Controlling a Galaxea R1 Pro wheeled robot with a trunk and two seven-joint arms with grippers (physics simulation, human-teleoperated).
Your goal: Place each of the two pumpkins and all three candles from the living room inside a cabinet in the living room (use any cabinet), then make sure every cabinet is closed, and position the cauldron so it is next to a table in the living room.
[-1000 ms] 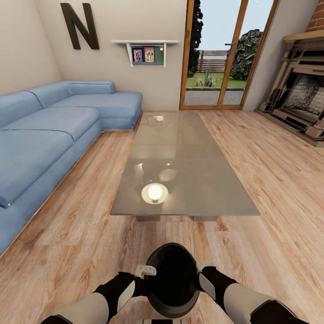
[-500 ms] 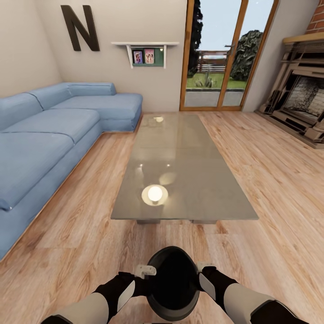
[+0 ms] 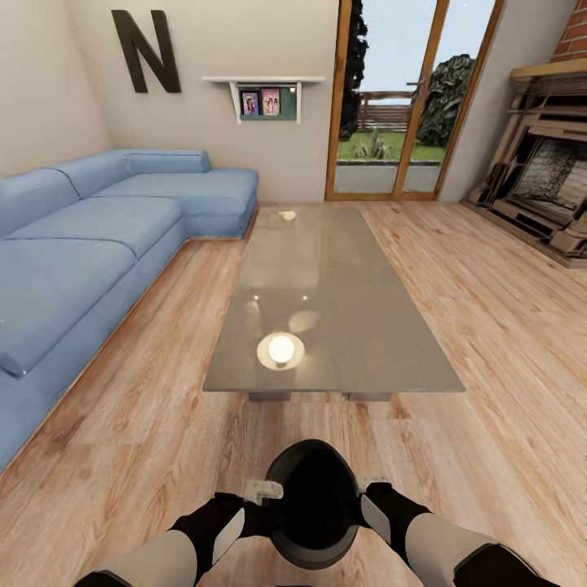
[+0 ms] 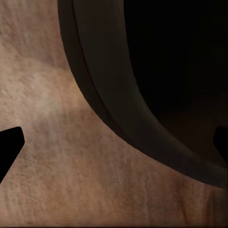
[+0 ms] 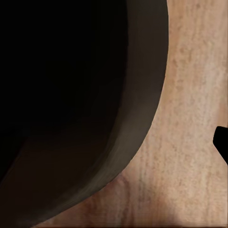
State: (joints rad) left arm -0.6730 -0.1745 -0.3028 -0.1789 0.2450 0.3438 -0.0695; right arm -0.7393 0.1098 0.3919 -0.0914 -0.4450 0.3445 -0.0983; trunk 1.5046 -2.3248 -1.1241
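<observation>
The cauldron (image 3: pixel 314 501), a matte black round pot with a wide mouth, sits low in front of me, a short way from the near end of the glass-topped table (image 3: pixel 359 326). My left gripper (image 3: pixel 262 491) and right gripper (image 3: pixel 368 487) flank it on either side. In the left wrist view the cauldron's rim (image 4: pixel 118 95) runs between fingertips (image 4: pixel 8 142) that stand wide apart, so that gripper is open. In the right wrist view the cauldron wall (image 5: pixel 137 95) is close up, with one fingertip (image 5: pixel 222 142) far out at the edge. Pumpkins, candles and cabinet are out of view.
A blue corner sofa (image 3: pixel 81 244) runs along the left. A brick fireplace (image 3: pixel 546 187) stands at the right, and a glazed door (image 3: pixel 391 106) is at the back. Light wood floor (image 3: pixel 505 342) lies on both sides of the table.
The whole picture has shifted slightly, so the camera moved. The cauldron looks about the same size and stays between the two grippers.
</observation>
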